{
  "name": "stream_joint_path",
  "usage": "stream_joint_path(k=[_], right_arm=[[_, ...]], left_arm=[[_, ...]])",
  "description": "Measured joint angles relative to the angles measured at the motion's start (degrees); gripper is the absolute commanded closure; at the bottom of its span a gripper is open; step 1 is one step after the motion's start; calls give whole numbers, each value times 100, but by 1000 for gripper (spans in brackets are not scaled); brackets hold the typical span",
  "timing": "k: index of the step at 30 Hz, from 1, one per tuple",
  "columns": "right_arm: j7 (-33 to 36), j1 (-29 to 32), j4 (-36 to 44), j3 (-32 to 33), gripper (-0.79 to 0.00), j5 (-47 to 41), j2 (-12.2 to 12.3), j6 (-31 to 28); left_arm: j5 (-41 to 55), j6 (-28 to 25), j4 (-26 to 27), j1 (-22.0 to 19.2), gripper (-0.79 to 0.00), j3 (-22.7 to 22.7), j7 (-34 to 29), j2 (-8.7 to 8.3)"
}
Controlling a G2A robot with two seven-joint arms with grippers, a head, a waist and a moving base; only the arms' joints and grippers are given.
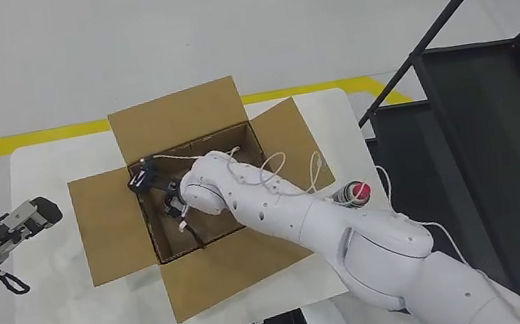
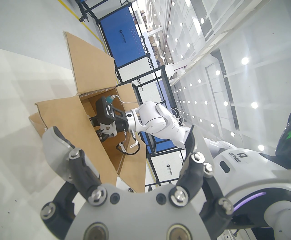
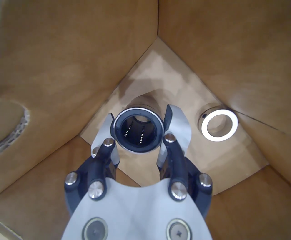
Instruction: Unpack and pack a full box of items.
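Cardboard box (image 1: 108, 225), flaps open, on white table (image 1: 70, 312). Right gripper (image 3: 140, 112): down inside the box, fingers closed partway onto the sides of an upright cylindrical bearing (image 3: 138, 130) near the box floor. Metal ring (image 3: 219, 137): flat on the box floor, just beside the bearing. Left gripper (image 2: 122, 136): outside the box, off its flap, fingers spread wide, holding nothing.

Box (image 1: 108, 230): open, flaps spread flat, on the white table (image 1: 60, 313).
Right arm (image 1: 266, 201): its end is down inside the box.
Left gripper (image 1: 45, 211): at the table's left edge, apart from the box.
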State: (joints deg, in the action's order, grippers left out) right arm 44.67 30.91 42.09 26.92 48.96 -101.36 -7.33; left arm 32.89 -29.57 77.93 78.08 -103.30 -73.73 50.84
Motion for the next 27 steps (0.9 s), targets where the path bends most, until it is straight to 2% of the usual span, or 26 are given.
stream_joint_path(k=[7, 13, 19, 23, 27], right_arm=[[67, 16, 505, 337, 0, 219, 163, 167], [483, 318, 1433, 876, 0, 417, 489, 173], [1136, 1038, 3051, 1667, 0, 698, 927, -16], [1823, 1735, 4434, 2256, 0, 1126, 1228, -129], [2242, 2377, 5625, 2769, 0, 1200, 1425, -354]], left_arm=[[0, 0, 0, 0, -785, 0, 0, 0], [0, 0, 0, 0, -785, 0, 0, 0], [0, 0, 0, 0, -785, 0, 0, 0], [0, 0, 0, 0, -785, 0, 0, 0], [0, 0, 0, 0, -785, 0, 0, 0]])
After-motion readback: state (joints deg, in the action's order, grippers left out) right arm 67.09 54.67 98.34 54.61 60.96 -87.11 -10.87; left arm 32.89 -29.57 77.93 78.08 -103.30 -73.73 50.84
